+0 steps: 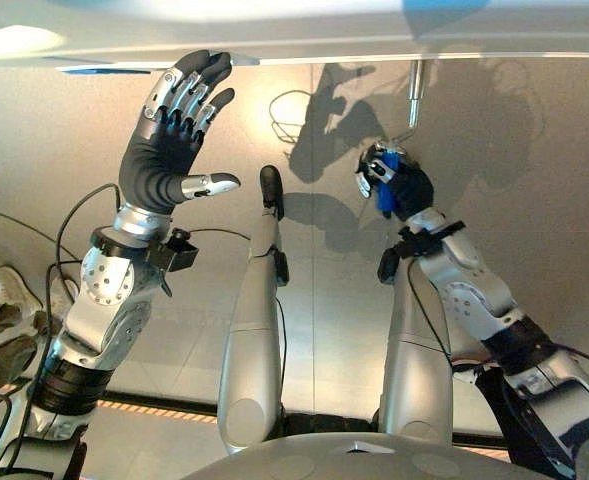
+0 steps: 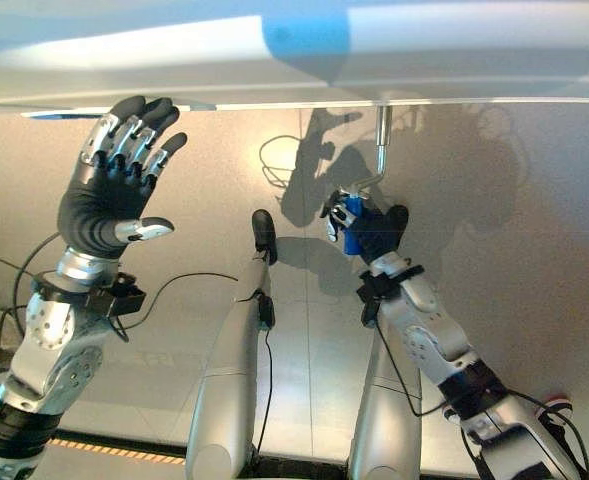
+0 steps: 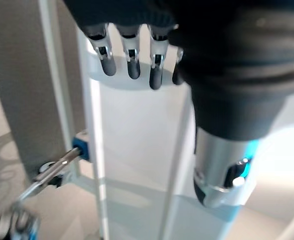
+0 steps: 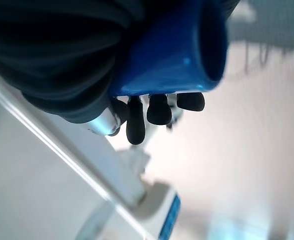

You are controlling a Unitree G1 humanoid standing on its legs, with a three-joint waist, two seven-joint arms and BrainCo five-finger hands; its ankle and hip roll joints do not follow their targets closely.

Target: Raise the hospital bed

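cranking the bed
my right hand (image 2: pixel 366 228) is wrapped round the blue crank handle (image 4: pixel 176 50), left hand (image 1: pixel 174 130) up by the bed (image 1: pixel 294 40), fingers spread

The crank (image 2: pixel 379 150) under the hospital bed (image 2: pixel 294 60) looks like bright polished metal, and its handle (image 4: pixel 171 50) is smooth, glossy blue plastic (a soft sheen runs along its rim). The bed's underside reads as pale, smooth painted panel. The floor (image 1: pixel 534 180) is matt beige with faint tile seams.
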